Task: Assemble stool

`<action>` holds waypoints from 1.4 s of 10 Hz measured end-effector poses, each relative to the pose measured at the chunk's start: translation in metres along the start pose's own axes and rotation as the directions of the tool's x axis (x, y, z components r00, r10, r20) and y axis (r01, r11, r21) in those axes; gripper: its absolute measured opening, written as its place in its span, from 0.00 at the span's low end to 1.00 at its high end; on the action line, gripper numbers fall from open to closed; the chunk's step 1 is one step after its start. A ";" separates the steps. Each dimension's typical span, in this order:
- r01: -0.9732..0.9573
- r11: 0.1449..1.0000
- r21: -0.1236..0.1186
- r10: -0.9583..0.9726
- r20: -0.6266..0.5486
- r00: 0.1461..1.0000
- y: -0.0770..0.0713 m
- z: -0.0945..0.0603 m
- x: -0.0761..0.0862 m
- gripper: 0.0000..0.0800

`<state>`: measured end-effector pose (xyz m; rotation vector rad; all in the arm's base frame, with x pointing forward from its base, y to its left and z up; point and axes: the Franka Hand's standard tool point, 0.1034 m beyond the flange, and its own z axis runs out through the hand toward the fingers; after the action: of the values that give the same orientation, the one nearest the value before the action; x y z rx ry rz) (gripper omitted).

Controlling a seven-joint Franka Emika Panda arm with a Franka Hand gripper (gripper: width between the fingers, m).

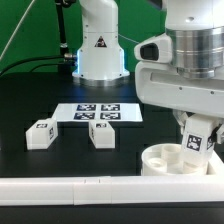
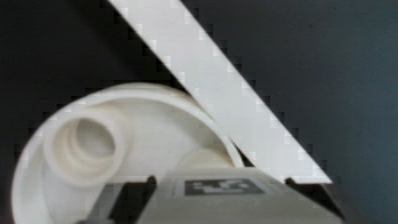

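Leg fitting is the step in hand, as I judge it. The pincer point(image 1: 194, 128) hangs over the seat point(image 1: 168, 160) and is closed on one leg block point(image 1: 198, 146), with its jaws narrow around the upper part of the block. The tag on this block faces the exterior camera.

The seat lies flat on the table point(image 1: 30, 95), hollow side up. It is just beside the white rail point(image 1: 90, 186) that runs along one table edge, close to the corner at the exterior view's right. In the wrist view the rail point(image 2: 199, 75) passes right along the rim of the seat point(image 2: 80, 110). The seat is round, so it has no long axis of its own. A round socket point(image 2: 86, 143) shows inside it.

The long axis of the held leg block stands nearly upright, maybe a little tilted, and its lower end points down into the seat. I cannot tell whether this end already touches the seat.

Two other leg blocks wait on the table, well apart from the seat. One point(image 1: 38, 133) is nearer the opposite edge and the other point(image 1: 100, 135) is near the middle, just beside the marker board point(image 1: 97, 113).

The next move, I think, calls for keeping the leg upright and turning it into its socket. A tilted leg could jam or push the seat along the rail.
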<state>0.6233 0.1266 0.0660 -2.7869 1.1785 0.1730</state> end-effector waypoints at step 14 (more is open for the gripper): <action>-0.788 0.612 0.059 0.781 0.106 0.615 -0.010 0.002 0.003 0.75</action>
<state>0.6326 0.1314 0.0644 -1.9369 2.2404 0.2626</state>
